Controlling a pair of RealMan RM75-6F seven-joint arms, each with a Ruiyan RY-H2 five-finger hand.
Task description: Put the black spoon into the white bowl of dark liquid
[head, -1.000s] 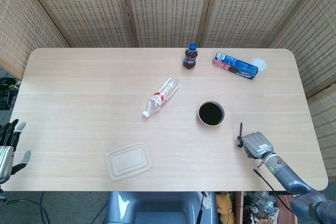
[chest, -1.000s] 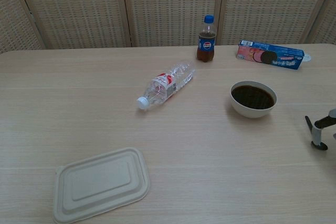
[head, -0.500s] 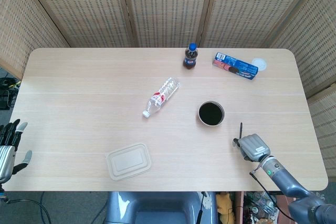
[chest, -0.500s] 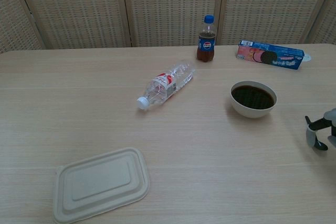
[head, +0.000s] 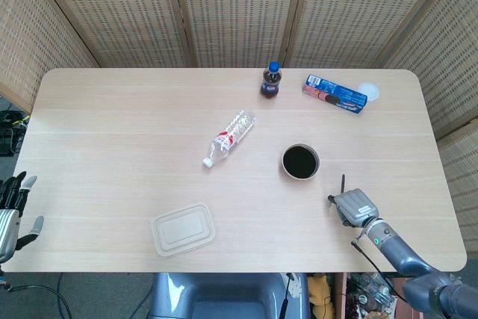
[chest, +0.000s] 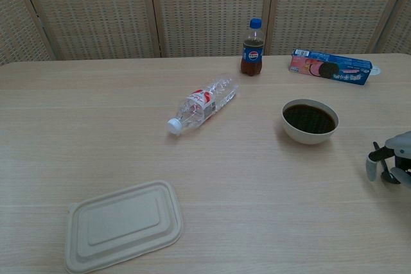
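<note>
The white bowl [head: 284, 163] [chest: 310, 135] of dark liquid stands right of the table's middle. The black spoon [head: 343, 183] [chest: 387, 173] lies on the table to the bowl's right and nearer the front edge, its thin handle pointing away from me. My right hand [head: 354, 205] [chest: 393, 158] sits low over the spoon's near end, with one finger on each side of it and nothing visibly gripped. The spoon's bowl end is mostly hidden under the hand. My left hand [head: 12, 205] hangs off the table's front left corner with fingers spread, holding nothing.
A clear water bottle [head: 228, 137] lies on its side mid-table. A small cola bottle [head: 271, 81] and a blue biscuit packet [head: 334, 93] stand at the back. A beige lidded container [head: 182, 229] lies front left. The table's front edge runs just below my right hand.
My right hand has slid left, coming over the spoon's near end. The spoon has stayed where it lay. The left hand has barely moved.
</note>
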